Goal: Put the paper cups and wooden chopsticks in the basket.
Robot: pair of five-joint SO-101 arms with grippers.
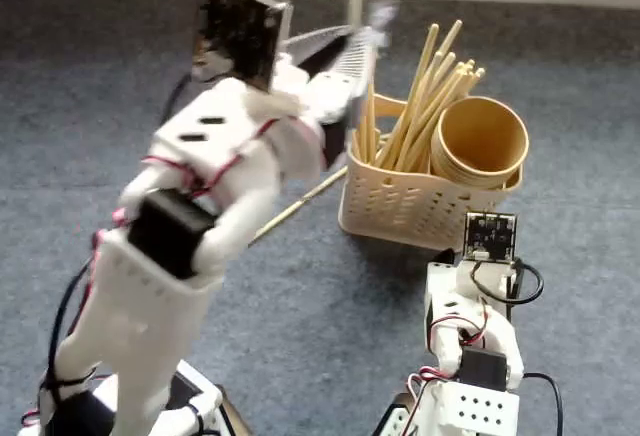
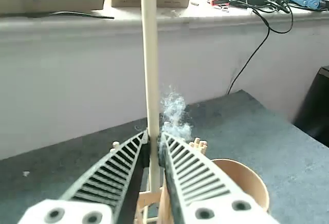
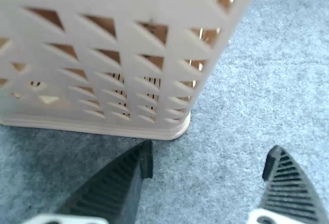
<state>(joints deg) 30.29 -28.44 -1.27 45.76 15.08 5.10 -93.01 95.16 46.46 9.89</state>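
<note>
Left wrist view shows the left gripper point(image 2: 153, 141) pinching a wooden chopstick point(image 2: 149, 54) upright above the basket point(image 1: 400, 206), toward its lower end. The stick looks light, stiff and smooth, so it may swing; a grip nearer the middle seems safer. The right gripper point(image 3: 208, 162) stands spread at the basket's near side.

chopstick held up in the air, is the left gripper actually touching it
Touching. The left wrist view shows the left gripper shut on the upright chopstick, pinching it from both sides.
</note>
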